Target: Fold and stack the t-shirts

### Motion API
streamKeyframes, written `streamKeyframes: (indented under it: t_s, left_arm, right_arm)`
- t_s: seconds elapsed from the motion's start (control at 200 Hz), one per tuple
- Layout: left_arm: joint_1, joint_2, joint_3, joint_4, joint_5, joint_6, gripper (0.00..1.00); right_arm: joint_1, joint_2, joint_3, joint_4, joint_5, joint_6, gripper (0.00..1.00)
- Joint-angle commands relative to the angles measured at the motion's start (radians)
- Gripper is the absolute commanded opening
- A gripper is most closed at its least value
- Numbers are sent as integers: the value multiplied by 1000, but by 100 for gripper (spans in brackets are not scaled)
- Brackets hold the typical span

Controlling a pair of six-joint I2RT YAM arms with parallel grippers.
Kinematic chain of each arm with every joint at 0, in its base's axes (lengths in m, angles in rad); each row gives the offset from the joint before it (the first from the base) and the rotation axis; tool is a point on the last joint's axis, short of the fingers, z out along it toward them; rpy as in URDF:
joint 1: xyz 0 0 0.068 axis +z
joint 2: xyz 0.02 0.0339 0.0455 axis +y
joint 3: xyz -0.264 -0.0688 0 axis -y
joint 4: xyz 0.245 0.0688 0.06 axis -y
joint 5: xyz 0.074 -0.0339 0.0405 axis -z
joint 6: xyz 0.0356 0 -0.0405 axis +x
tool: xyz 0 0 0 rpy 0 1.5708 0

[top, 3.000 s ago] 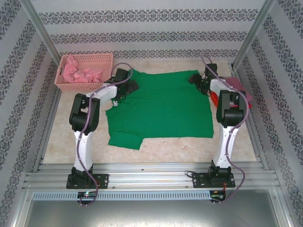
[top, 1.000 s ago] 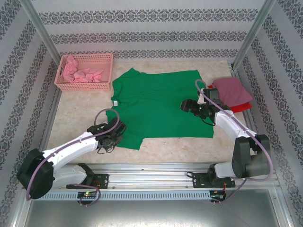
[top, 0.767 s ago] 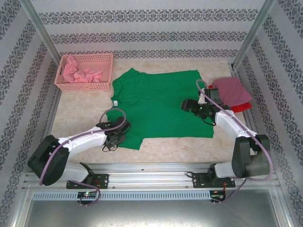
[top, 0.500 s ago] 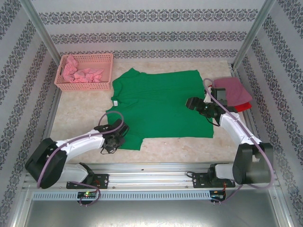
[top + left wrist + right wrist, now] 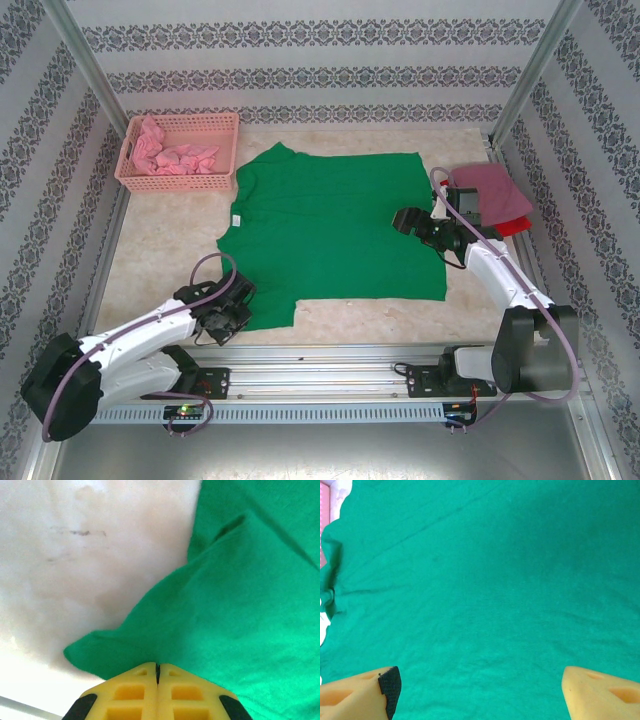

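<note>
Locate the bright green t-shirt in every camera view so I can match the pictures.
Top external: the bright green cloth t-shirt lies spread mid-table.
Left wrist: it covers the right side and bottom.
Right wrist: it covers nearly the whole frame.
Shared landmark: its near sleeve, pinched in the left gripper, top and left wrist views.

The bright green t-shirt (image 5: 335, 225) lies spread flat, with a folded mauve-pink shirt (image 5: 490, 190) atop a red shirt (image 5: 515, 226) to its right.

Bright, even light; wrist views perhaps soft.
</note>
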Motion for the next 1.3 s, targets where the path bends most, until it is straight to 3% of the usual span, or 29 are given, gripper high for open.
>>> streamKeyframes:
  t_s: [0.0,0.285,0.515,0.639,0.954,1.294]
  left_arm:
    - [-14,-29,57,-61,10,-44,3]
    - [59,24,162,-161,-145,39,4]
    - [65,41,48,-109,-102,8,1]
    - [63,77,-10,-18,-23,7,0]
    - [-45,170,9,7,61,-15,0]
    - [-166,147,24,-42,117,-55,0]
  right_arm:
    - [-8,-22,-8,-4,-24,-12,84]
    - [-9,-15,-8,-2,-31,-9,84]
    - [-23,-30,-23,-9,-25,-14,84]
    - [-25,-32,-35,-4,-27,-14,84]
    - [-29,-41,-43,-5,-30,-20,84]
    - [-32,-31,-31,-2,-40,-22,84]
